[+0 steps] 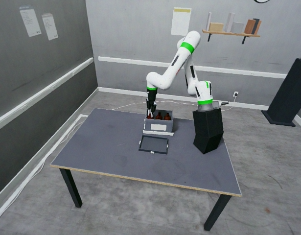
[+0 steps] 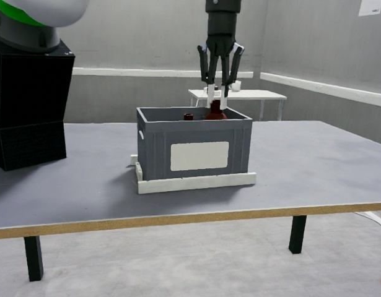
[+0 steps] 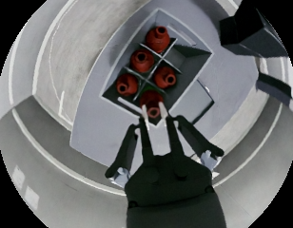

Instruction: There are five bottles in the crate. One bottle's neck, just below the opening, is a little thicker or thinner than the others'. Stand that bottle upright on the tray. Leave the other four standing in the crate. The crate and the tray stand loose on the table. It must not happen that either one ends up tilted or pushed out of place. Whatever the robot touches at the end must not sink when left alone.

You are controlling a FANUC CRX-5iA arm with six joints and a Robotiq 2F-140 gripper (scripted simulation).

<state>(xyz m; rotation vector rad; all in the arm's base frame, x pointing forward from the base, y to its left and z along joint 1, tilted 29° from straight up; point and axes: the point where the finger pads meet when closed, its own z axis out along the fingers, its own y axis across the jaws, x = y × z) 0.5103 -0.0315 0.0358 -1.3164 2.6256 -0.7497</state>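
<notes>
Gripping glossy, round-shouldered bottle (image 1: 150, 116) (image 2: 215, 112) (image 3: 151, 100), ribbed grey crate (image 1: 159, 125) (image 2: 196, 127) (image 3: 189, 81)

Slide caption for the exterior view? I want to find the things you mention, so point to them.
Gripper (image 1: 150, 115) (image 2: 217, 103) (image 3: 152, 108) shut on a bottle's neck (image 2: 215, 105), its shoulder showing above the crate's rim (image 2: 196, 122).

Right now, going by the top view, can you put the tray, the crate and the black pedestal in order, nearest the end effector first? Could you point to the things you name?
1. Crate (image 1: 158, 121) (image 2: 200, 132) (image 3: 190, 76), right under the end effector (image 1: 150, 115) (image 2: 217, 107) (image 3: 152, 108).
2. Tray (image 1: 153, 144) (image 3: 191, 102), on the crate's camera side.
3. Black pedestal (image 1: 208, 126) (image 2: 30, 96) (image 3: 246, 35), at picture right.
</notes>
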